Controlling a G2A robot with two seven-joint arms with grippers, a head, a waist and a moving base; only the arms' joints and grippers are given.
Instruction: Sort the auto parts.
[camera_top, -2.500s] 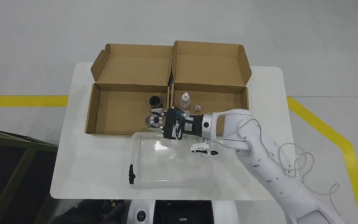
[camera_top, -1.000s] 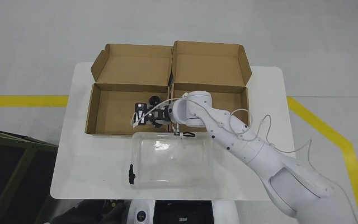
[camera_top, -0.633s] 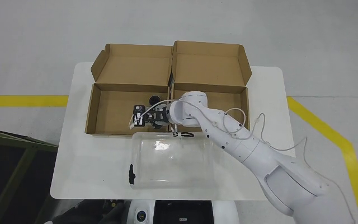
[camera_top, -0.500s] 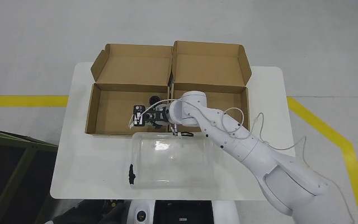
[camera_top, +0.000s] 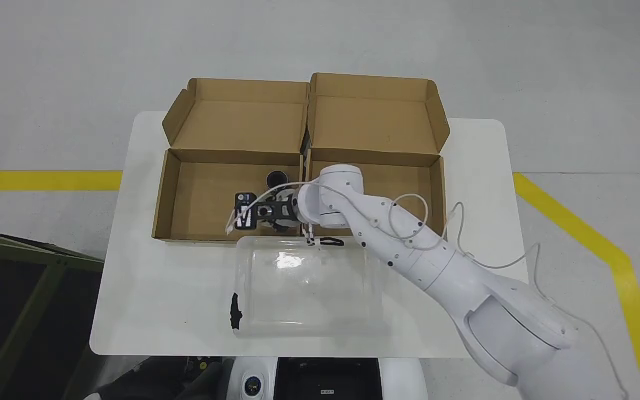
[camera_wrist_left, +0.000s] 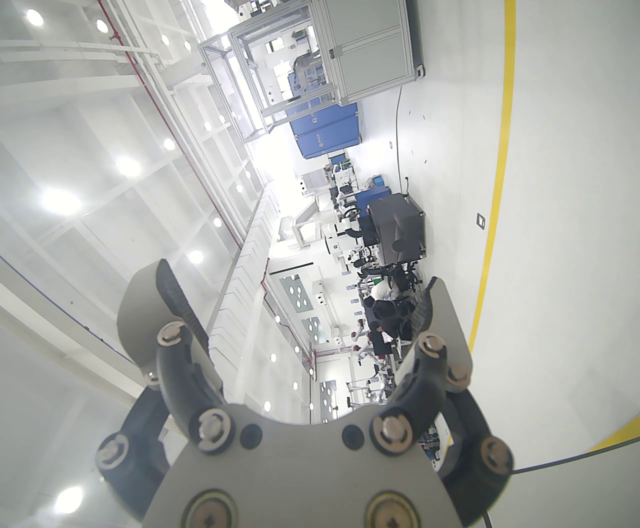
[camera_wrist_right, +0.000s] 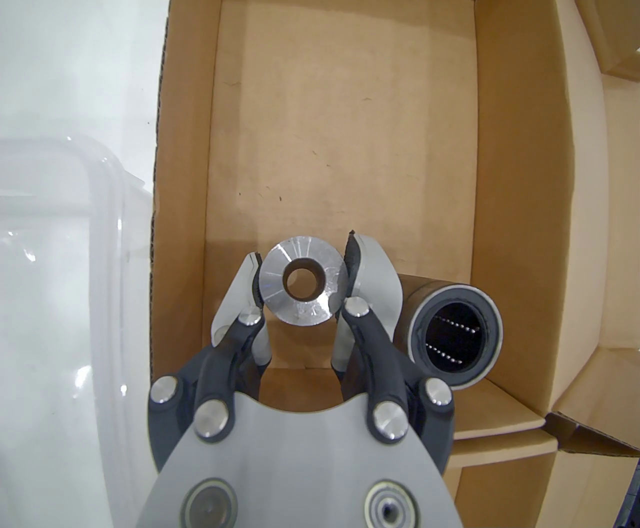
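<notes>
Right gripper (camera_wrist_right: 302, 255), fingers (camera_wrist_right: 374, 280) clamped on a silver bushing (camera_wrist_right: 277, 292), hangs inside the left cardboard box (camera_wrist_right: 350, 125) beside a black bearing (camera_wrist_right: 452, 332). Lowering it to the box floor before release should stop it rolling.

A white table (camera_top: 140, 290) stands on a pale grey floor (camera_top: 80, 60) crossed by a yellow line (camera_top: 60, 180).

The ring (camera_wrist_right: 280, 300) is bright smooth metal, box (camera_wrist_right: 350, 150) matt cardboard (tub (camera_wrist_right: 60, 300) glossy plastic).
</notes>
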